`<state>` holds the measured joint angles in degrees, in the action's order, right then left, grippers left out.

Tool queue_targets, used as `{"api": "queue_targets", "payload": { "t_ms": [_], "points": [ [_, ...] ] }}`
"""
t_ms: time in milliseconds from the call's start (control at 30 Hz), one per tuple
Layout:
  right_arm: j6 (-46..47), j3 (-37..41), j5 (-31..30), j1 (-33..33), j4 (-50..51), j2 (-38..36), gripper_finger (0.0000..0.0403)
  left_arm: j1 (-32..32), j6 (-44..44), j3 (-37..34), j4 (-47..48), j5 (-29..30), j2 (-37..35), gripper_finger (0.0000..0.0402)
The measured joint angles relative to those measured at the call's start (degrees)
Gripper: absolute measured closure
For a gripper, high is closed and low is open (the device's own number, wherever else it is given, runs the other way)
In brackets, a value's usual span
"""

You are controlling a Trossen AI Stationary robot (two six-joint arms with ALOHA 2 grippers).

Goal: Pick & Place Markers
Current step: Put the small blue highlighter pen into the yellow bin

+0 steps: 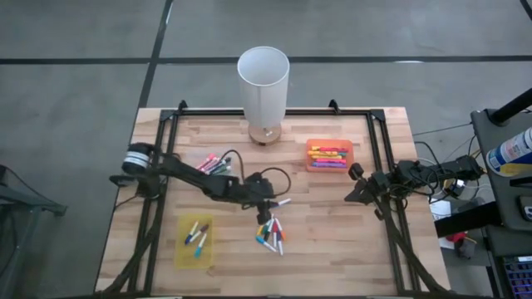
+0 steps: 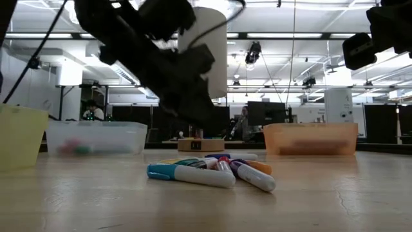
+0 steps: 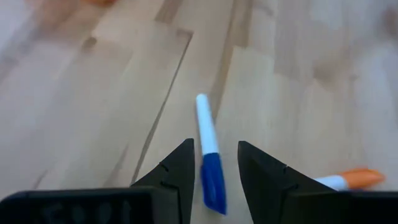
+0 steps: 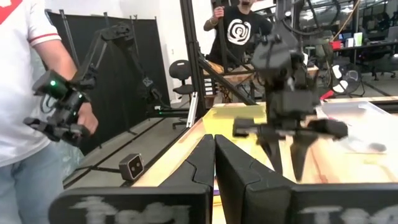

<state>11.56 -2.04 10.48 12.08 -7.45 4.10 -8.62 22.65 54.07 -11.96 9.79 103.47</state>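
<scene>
From above, the left gripper (image 1: 268,202) hangs over the middle of the table (image 1: 332,241), just above a loose pile of markers (image 1: 271,233). A yellow tray (image 1: 196,242) near the front left corner already has a few markers in it, an orange tray (image 1: 329,155) towards the back right holds a good many, and another bunch of markers (image 1: 214,164) lies in a clear tray further back on the left. The right gripper (image 1: 359,188) waits off to the right side. A tall white lamp (image 1: 263,90) stands at the back edge.

From table height, the pile (image 2: 212,172) lies flat in front, with the left arm dark above it.

Through the left wrist camera, the fingers (image 3: 177,171) stand apart either side of a blue-and-white marker (image 3: 209,155) lying on the wood, not yet squeezing it; an orange-capped marker (image 3: 348,180) lies beside.

Through the right wrist camera, its own fingers (image 4: 200,163) are pressed together on nothing, and a person (image 4: 25,93) stands beyond the table.

I'd say the job is partway: three trays have markers, and the pile is still to clear.
</scene>
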Motion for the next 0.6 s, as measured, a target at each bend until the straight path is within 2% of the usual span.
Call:
{"api": "queue_targets", "payload": {
  "t_ms": [267,600],
  "points": [
    [0.0,0.01,0.02,0.01,-0.01,0.13,0.0394,-0.2,1.2,4.78,0.08,-1.5,6.11,0.0287],
    [0.01,0.02,0.02,0.01,0.01,0.28,0.0394,-0.09,-1.19,9.7,9.74,0.09,10.19,0.0289]
  ]
}}
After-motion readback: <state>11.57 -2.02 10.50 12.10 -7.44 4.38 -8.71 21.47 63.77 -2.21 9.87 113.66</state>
